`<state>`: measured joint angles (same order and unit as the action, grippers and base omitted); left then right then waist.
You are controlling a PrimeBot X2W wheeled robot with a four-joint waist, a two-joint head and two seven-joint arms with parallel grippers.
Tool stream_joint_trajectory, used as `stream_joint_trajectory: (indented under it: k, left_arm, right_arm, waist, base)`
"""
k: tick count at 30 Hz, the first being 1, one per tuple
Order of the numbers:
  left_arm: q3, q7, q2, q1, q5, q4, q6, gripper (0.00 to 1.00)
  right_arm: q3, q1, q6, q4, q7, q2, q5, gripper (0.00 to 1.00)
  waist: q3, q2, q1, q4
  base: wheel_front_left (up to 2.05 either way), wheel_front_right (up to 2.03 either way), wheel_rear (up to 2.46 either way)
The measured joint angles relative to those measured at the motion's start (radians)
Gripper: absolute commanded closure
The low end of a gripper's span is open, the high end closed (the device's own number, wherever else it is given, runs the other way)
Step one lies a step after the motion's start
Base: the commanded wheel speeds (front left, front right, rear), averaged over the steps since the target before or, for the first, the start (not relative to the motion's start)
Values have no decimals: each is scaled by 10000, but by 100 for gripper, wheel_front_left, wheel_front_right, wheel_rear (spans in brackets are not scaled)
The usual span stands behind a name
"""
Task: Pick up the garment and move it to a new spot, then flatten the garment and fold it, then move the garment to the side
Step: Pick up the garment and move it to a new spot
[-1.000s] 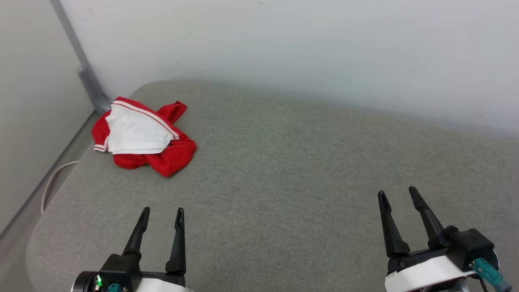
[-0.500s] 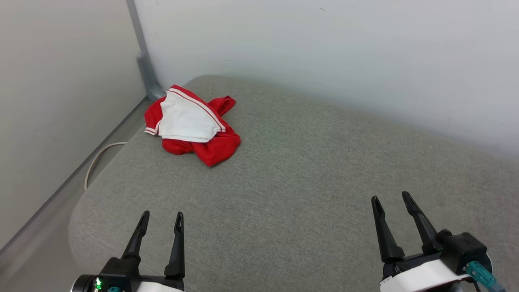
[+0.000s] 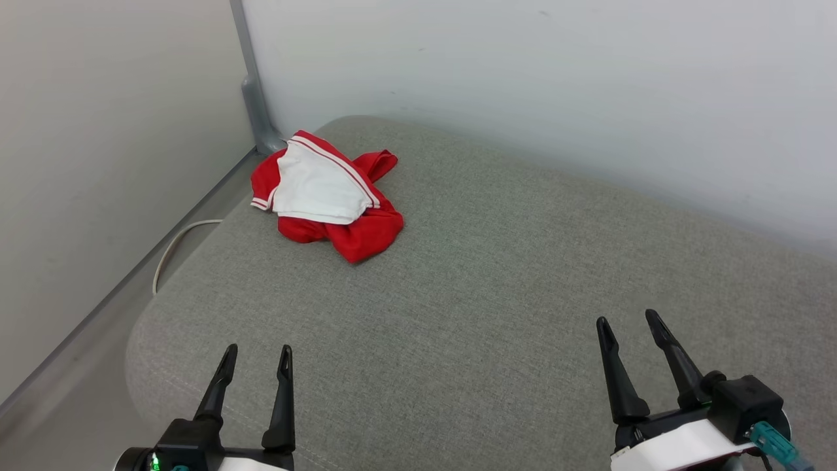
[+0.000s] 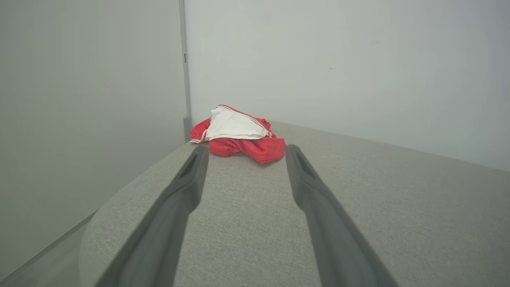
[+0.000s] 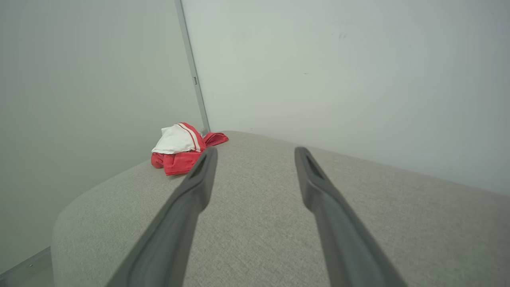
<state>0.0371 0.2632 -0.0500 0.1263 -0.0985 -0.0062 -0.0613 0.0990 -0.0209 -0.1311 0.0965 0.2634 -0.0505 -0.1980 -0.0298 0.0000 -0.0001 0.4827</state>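
My left gripper (image 3: 257, 353) fingers parted, holding nothing, my right gripper (image 3: 626, 320) likewise spread and empty, garment (image 3: 327, 196) crumpled well ahead on the grey cushion (image 3: 490, 294), untouched

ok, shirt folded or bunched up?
Bunched: the shirt lies in a crumpled heap near the far left corner of the cushion, white panel on top, red cloth wadded beneath.
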Motion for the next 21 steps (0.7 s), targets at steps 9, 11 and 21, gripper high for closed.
stream_joint_trajectory:
  k: [9,11,21]
  left_arm:
    - [-21,0,0,-348,-443,-4,192,0]
    - [-190,2,0,-686,-410,238,176,0]
    - [-769,-61,-1509,-3746,-658,3354,-594,0]
  right_arm:
    - [12,323,2,-134,0,0,600,0]
    - [25,489,0,-215,0,0,828,0]
    - [224,1561,0,-621,0,10,1505,0]
  waist:
    - [847,0,1,-265]
    - [1143,0,2,-369]
    - [2876,0,3,-1411]
  base:
    - [0,0,0]
    - [0,0,0]
    - [0,0,0]
